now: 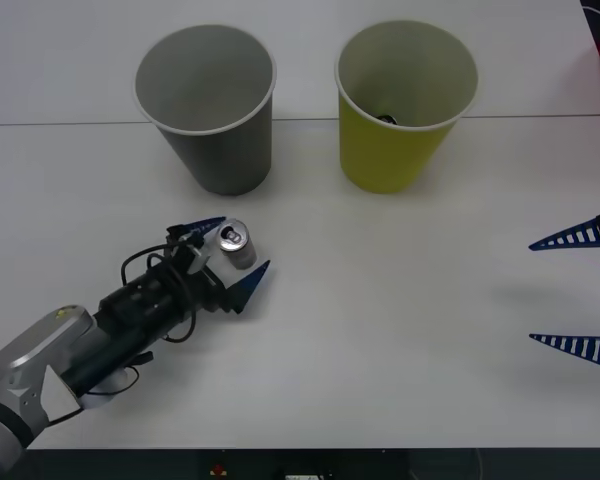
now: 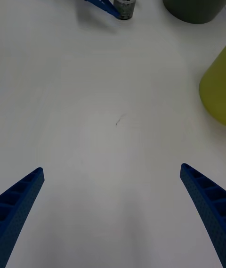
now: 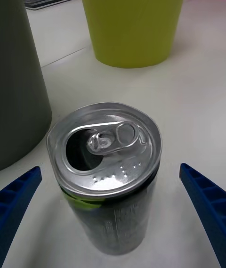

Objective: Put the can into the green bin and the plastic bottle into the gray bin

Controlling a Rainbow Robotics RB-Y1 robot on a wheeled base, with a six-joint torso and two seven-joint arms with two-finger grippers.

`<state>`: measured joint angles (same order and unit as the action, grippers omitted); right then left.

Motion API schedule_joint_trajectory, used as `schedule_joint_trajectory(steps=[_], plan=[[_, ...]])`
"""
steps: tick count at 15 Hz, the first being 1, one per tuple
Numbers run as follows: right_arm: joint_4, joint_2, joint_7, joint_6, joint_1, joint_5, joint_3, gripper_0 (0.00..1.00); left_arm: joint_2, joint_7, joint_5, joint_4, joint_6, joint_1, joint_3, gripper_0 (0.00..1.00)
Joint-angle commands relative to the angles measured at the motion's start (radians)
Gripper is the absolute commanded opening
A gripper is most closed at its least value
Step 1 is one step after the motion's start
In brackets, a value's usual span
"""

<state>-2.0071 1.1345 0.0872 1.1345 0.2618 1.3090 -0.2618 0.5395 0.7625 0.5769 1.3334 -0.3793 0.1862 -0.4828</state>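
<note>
Straddling the can [image 1: 236, 246] with the left gripper [image 1: 230, 257], fingers spread wide, one on each side, neither pad yet touching its dark sides. Can upright on the white table [image 1: 380, 350], opened top with pull-tab facing up, sitting squarely between the blue fingers [image 3: 19, 199] in the left wrist view. Not gripped, so not secured.

Likely to go wrong on closing: uneven contact from one finger arriving first, nudging or tipping a light, tall can before the other side catches. Also a risk of slipping on the smooth wall if pinched too low or too lightly, and of spilling any leftover drink through the open mouth once tilted.

Just beyond the fingertips and slightly to one side, the gray bin [image 1: 208, 105]; farther ahead and across, the green bin [image 1: 405, 100], with something dark lying inside, too small to identify. Gray bin close to the direct path toward the green one, so probably a lift-and-clear needed rather than a low sweep. Right gripper [image 1: 578, 290] parked well apart, fingers spread, holding nothing.
</note>
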Motion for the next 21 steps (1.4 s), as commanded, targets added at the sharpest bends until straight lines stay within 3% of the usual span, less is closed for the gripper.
schedule_joint_trajectory(steps=[1, 2, 3, 4, 13, 17, 19, 21], plan=[[0.0, 0.0, 0.0, 0.0, 0.0, 0.0, 0.0, 1.0, -0.026, -0.008, 0.012, -0.028, 0.0, 0.021, 0.001, 1.0], [0.0, 0.0, 0.0, 0.0, 0.0, 0.0, 0.0, 1.0, -0.03, -0.011, 0.015, -0.028, 0.003, 0.024, 0.0, 1.0], [0.0, 0.0, 0.0, 0.0, 0.0, 0.0, 0.0, 1.0, -0.032, -0.015, 0.017, -0.03, 0.003, 0.022, 0.0, 0.62], [0.0, 0.0, 0.0, 0.0, 0.0, 0.0, 0.0, 1.0, -0.03, -0.019, 0.018, -0.03, 0.003, 0.024, 0.0, 0.0], [0.0, 0.0, 0.0, 0.0, 0.0, 0.0, 0.0, 1.0, -0.024, -0.035, 0.051, -0.028, -0.026, 0.021, 0.001, 0.0], [0.0, 0.0, 0.0, 0.0, 0.0, 0.0, 0.0, 1.0, 0.027, -0.066, 0.057, -0.008, -0.102, 0.015, 0.001, 0.0], [0.0, 0.0, 0.0, 0.0, 0.0, 0.0, 0.0, 1.0, 0.071, -0.161, 0.109, 0.043, -0.121, -0.004, 0.001, 0.0], [0.0, 0.0, 0.0, 0.0, 0.0, 0.0, 0.0, 1.0, 0.131, -0.331, 0.202, 0.156, -0.128, -0.044, 0.015, 0.0]])
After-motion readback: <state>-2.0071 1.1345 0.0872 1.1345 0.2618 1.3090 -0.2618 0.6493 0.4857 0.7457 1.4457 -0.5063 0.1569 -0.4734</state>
